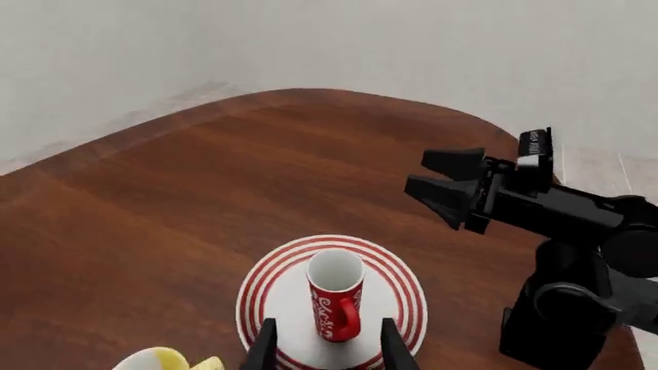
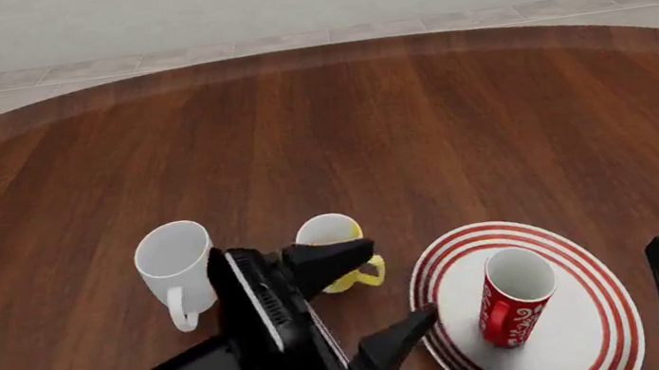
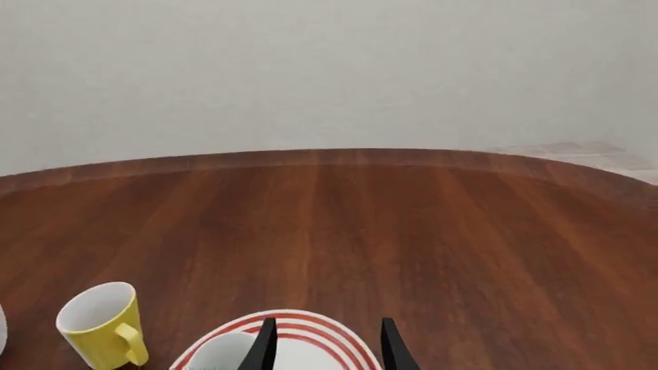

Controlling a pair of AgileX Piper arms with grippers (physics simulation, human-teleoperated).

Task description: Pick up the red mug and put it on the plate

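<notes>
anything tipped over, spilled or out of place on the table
Nothing stands out. The red mug stands upright on the plate, the white mug and yellow mug are upright on the table, and both grippers are open and empty.

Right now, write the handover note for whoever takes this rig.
Left gripper: open, empty, just left of the plate.
Right gripper: open, empty, at the plate's right.
Red mug: upright on the plate, held by neither arm.
Yellow mug and white mug stand on the table, left of the plate.
Done: mug picked and placed.
Left: nothing but pulling the arms clear.
</notes>
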